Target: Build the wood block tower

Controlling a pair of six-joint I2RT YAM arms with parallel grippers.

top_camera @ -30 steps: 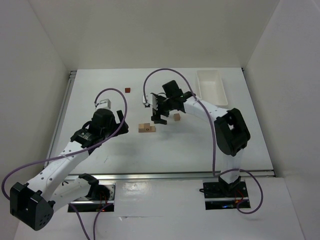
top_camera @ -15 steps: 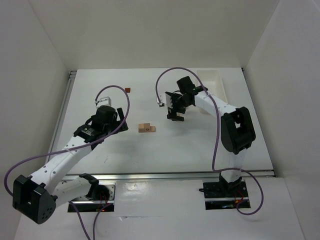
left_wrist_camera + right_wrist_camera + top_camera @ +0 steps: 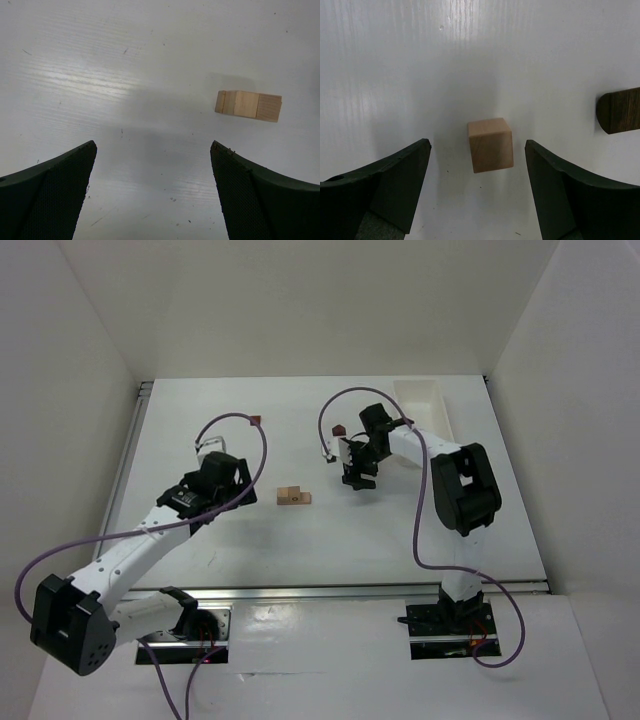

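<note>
A small cluster of pale and tan wood blocks [image 3: 293,496] lies flat mid-table; the left wrist view shows this cluster [image 3: 248,105] ahead and to the right of my left gripper [image 3: 153,147]. That gripper [image 3: 232,480] is open and holds nothing. My right gripper [image 3: 358,476] hangs low over the table, to the right of the cluster. In the right wrist view a single tan cube [image 3: 490,145] rests on the table between its fingers, with a gap on each side. This right gripper [image 3: 477,147] is open. From above the cube is hidden under it.
A dark brown block [image 3: 340,429] lies just behind the right gripper, and a dark rounded piece [image 3: 619,110] shows at the right edge of the right wrist view. Another dark brown block [image 3: 257,420] sits at the back left. A white tray [image 3: 425,410] stands at the back right.
My right gripper has swung right, away from the cluster, and come down around the tan cube, its jaws narrowing a little. The left arm has shifted slightly right, still open.
</note>
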